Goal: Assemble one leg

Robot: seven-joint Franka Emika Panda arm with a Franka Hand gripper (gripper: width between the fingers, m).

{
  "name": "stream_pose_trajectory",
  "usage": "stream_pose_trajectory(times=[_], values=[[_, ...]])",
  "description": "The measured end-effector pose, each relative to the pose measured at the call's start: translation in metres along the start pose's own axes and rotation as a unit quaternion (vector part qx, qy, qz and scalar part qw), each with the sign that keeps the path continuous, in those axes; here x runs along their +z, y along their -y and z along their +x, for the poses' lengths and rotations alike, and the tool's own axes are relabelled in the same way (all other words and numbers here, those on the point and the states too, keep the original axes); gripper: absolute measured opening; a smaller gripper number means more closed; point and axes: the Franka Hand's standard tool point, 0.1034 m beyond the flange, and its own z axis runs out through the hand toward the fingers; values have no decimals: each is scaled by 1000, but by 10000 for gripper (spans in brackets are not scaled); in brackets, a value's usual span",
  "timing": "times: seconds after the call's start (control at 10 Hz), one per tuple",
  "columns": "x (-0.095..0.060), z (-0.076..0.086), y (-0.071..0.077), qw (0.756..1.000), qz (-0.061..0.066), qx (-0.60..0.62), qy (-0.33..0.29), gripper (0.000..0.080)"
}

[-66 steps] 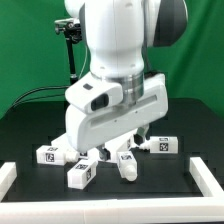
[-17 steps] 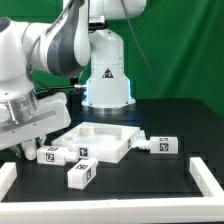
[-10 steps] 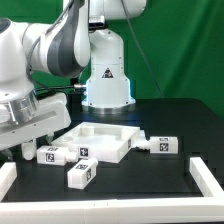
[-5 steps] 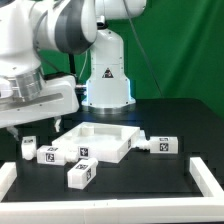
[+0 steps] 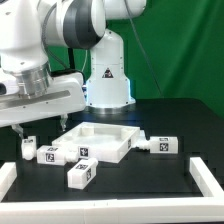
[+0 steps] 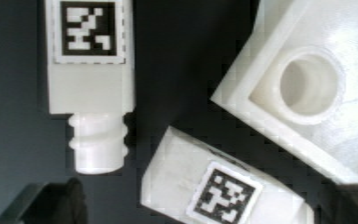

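Observation:
My gripper [image 5: 40, 125] hangs open and empty above the table at the exterior view's left, with its two dark fingers spread wide. A white tagged leg [image 5: 27, 148] lies just below it, apart from the fingers. In the wrist view this leg [image 6: 87, 60] shows its tag and its threaded peg. A second leg [image 5: 47, 153] lies beside it, and also shows in the wrist view [image 6: 211, 185]. Two more legs [image 5: 80, 172] [image 5: 165, 145] lie further off. Both dark fingertips show in the wrist view.
The big white square panel [image 5: 100, 138] lies in the middle, and one corner hole [image 6: 309, 80] shows in the wrist view. Another leg [image 5: 85, 152] lies against its front edge. White rails [image 5: 8, 175] [image 5: 205, 172] border the black table. The robot base [image 5: 108, 85] stands behind.
The gripper was low over the table at the left. It has let go of the leg there, opened and risen, and the leg stays on the table.

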Motion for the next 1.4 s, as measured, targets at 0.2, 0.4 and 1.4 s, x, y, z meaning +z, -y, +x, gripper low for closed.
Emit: stream_pose_trajectory(times=[0.2,0.4,1.4], values=[[-2,-19,10,995,-10,97,-29,649],[5,-34,31,978,-1,206,-39,649],[51,-71,62,938,-15,337,-81,649]])
